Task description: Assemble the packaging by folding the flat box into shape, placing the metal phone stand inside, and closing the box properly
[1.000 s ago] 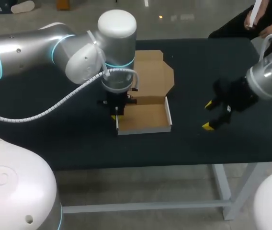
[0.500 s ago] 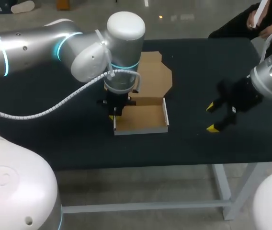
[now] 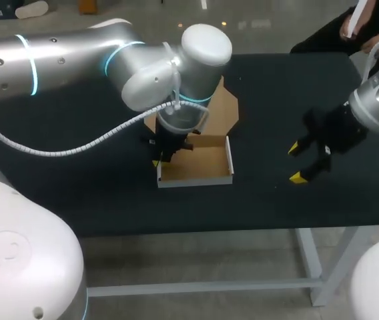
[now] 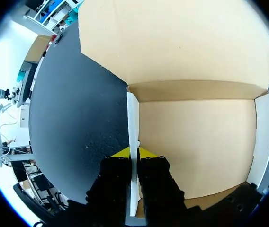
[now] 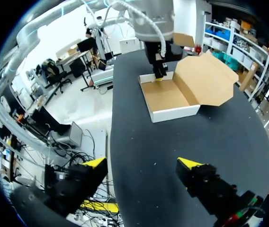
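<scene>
The brown cardboard box [image 3: 199, 163] stands as an open tray with white outer walls, and its lid [image 3: 221, 107] lies flat behind it. My left gripper [image 3: 160, 160] points down at the tray's left wall. In the left wrist view the left gripper [image 4: 133, 153] is shut on that thin white wall [image 4: 133, 123], one finger on each side. My right gripper [image 3: 297, 163] hangs open over bare table to the right of the box, holding nothing. From the right wrist the box [image 5: 170, 97] lies well ahead of the open right gripper [image 5: 141, 163]. No metal phone stand is in view.
The black table [image 3: 76, 180] carries only the box. Its front edge [image 3: 209, 230] runs close below the tray. My left arm [image 3: 76, 60] crosses over the table's back left and hides part of the lid.
My left arm's upper part has swung to the right while its gripper kept hold of the wall. The box shifted slightly left. The right gripper drifted a little to the right, still open.
</scene>
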`<state>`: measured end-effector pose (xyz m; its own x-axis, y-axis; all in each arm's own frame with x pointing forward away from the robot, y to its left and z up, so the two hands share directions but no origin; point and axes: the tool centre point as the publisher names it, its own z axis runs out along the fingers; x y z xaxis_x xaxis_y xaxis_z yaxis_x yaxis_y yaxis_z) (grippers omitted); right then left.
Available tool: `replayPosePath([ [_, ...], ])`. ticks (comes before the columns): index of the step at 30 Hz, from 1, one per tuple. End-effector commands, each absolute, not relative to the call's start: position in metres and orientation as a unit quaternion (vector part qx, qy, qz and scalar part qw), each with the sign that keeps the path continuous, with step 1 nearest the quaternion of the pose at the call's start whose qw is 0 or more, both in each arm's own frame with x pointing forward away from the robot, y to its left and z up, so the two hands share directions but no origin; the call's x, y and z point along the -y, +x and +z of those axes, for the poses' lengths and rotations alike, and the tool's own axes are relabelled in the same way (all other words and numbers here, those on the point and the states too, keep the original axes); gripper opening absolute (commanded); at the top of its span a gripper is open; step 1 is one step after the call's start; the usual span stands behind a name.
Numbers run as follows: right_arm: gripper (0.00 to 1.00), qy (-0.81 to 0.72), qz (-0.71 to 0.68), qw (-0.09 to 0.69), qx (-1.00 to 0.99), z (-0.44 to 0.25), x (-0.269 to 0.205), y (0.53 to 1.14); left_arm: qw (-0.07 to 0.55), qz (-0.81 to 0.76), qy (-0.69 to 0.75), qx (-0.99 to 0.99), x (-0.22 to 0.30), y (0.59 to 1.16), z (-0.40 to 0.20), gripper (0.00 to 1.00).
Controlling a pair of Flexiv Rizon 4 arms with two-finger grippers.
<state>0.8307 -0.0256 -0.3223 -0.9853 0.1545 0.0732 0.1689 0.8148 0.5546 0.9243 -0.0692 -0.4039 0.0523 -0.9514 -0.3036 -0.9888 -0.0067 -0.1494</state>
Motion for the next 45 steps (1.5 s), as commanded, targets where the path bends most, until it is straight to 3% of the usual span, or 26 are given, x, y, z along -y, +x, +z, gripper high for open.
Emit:
replayPosePath([
  [1,1.0,-0.08,-0.295,0.025,0.952,-0.321,0.028,0.833,0.201,0.095,-0.704,-0.675,0.07,0.927,-0.409,0.0],
  [24,1.0,-0.08,-0.293,0.031,0.952,-0.323,0.026,0.834,0.063,-0.016,-0.704,-0.707,0.076,0.918,-0.404,0.0],
  [26,1.0,-0.08,-0.293,0.032,0.952,-0.324,0.026,0.834,0.054,-0.026,-0.699,-0.712,0.078,0.917,-0.403,0.19],
  [30,1.0,-0.08,-0.293,0.033,0.952,-0.325,0.026,0.835,0.044,-0.042,-0.693,-0.718,0.081,0.915,-0.4,0.47],
  [31,1.0,-0.081,-0.293,0.033,0.952,-0.325,0.027,0.835,0.044,-0.046,-0.693,-0.718,0.082,0.914,-0.399,0.63],
  [35,1.0,-0.082,-0.293,0.035,0.952,-0.326,0.027,0.836,0.034,-0.067,-0.684,-0.726,0.085,0.912,-0.395,0.68],
  [36,1.0,-0.082,-0.293,0.035,0.952,-0.326,0.027,0.836,0.03,-0.073,-0.681,-0.728,0.086,0.911,-0.393,0.77],
  [39,1.0,-0.083,-0.294,0.035,0.952,-0.326,0.028,0.836,0.027,-0.09,-0.675,-0.732,0.087,0.909,-0.388,0.85],
  [41,1.0,-0.083,-0.294,0.035,0.952,-0.326,0.028,0.836,0.023,-0.105,-0.668,-0.736,0.088,0.906,-0.384,0.98],
  [45,1.0,-0.083,-0.296,0.035,0.951,-0.326,0.029,0.835,0.003,-0.148,-0.642,-0.752,0.088,0.899,-0.372,1.0],
])
